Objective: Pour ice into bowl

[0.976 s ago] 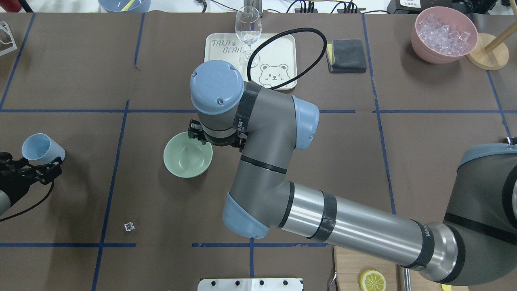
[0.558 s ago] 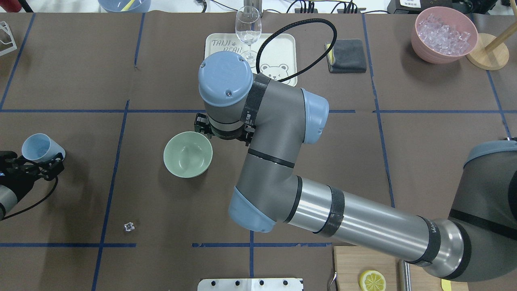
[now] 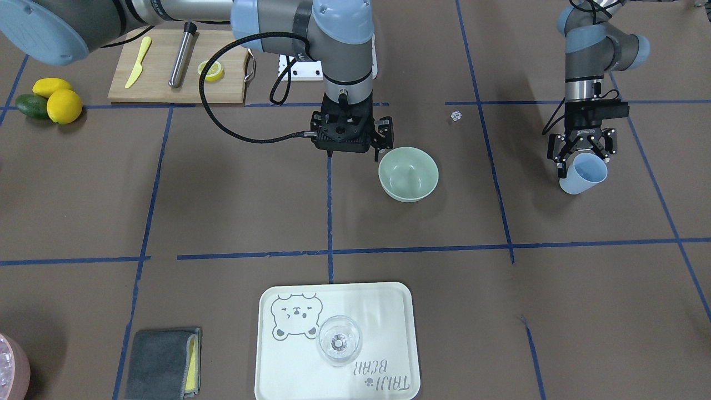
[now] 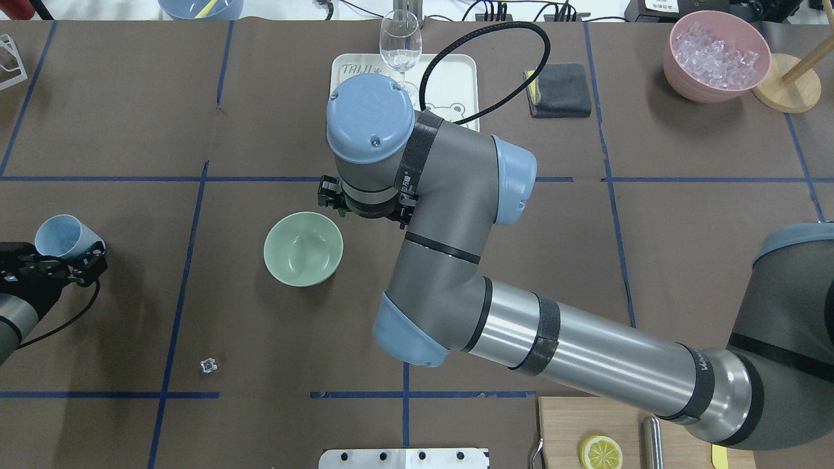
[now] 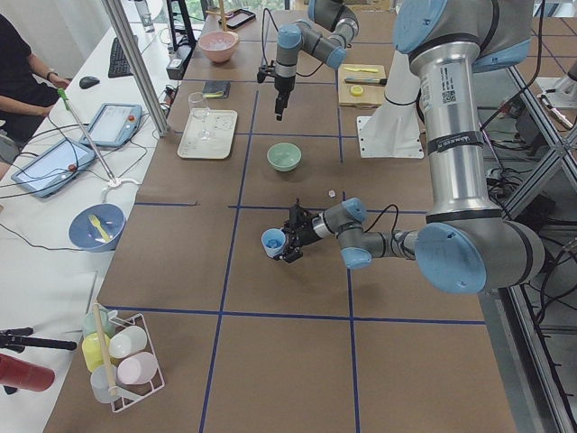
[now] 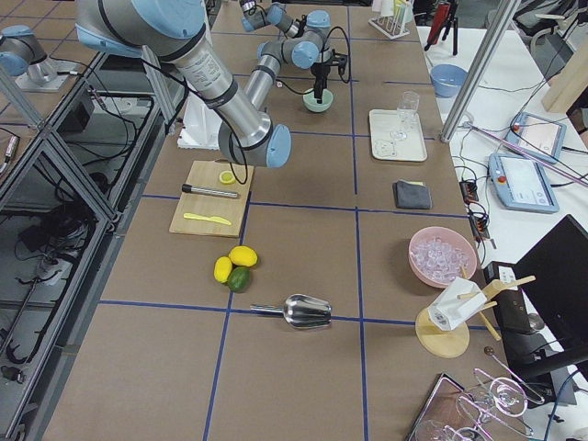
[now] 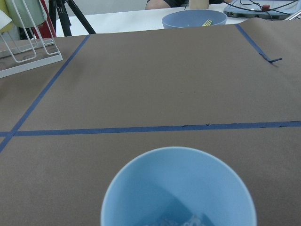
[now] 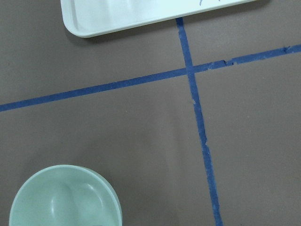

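Observation:
The pale sage-green bowl (image 4: 303,249) stands empty left of the table's middle; it also shows in the front view (image 3: 408,173) and the right wrist view (image 8: 63,197). My left gripper (image 4: 60,262) is open at a tilted light blue cup (image 4: 62,237) at the table's left edge, also visible in the front view (image 3: 583,173). In the left wrist view a few glassy bits of ice (image 7: 181,220) show at the cup's (image 7: 178,183) bottom. My right gripper (image 3: 355,145) hangs just beside the bowl's rim, apart from it. Its jaws are open.
A single stray clear cube (image 4: 208,365) lies near the front left. A cream tray (image 4: 456,71) with a wine glass (image 4: 401,45) is at the back. A grey cloth (image 4: 559,89) and a pink container of ice cubes (image 4: 715,55) are back right. A cutting board with a lemon slice (image 4: 601,451) is front right.
My right arm has moved up and away from over the bowl's rim, toward the far side. My left gripper at the cup has drifted slightly toward the far side and down. The bowl has not moved.

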`<state>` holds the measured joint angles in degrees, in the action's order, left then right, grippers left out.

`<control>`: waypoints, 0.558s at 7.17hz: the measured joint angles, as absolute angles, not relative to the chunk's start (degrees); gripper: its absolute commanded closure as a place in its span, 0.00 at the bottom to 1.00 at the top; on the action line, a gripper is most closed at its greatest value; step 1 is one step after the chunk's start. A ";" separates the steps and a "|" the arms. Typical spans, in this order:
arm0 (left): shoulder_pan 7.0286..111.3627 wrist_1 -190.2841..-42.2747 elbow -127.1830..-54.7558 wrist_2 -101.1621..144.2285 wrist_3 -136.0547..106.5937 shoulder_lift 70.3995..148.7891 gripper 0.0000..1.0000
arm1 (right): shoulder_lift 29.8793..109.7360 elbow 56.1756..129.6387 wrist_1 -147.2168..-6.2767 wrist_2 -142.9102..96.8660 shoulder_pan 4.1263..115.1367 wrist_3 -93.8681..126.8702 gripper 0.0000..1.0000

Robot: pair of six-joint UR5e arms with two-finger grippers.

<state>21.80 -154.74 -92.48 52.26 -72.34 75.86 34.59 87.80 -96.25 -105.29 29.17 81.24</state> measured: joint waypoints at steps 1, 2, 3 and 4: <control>21.80 -154.81 -92.01 52.25 -72.34 76.44 0.02 | 34.74 87.80 -96.24 -105.29 29.22 81.17 0.00; 21.80 -154.85 -91.82 52.27 -72.31 76.64 0.02 | 34.76 87.80 -96.24 -105.29 29.24 81.14 0.00; 21.80 -154.88 -91.60 52.25 -72.31 76.69 0.02 | 34.74 87.83 -96.24 -105.29 29.26 81.13 0.00; 21.80 -154.92 -91.30 52.03 -72.39 76.71 0.05 | 34.70 87.89 -96.22 -105.29 29.26 81.12 0.00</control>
<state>21.80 -154.92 -91.30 52.03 -72.39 76.71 34.70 87.89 -96.22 -105.29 29.26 81.12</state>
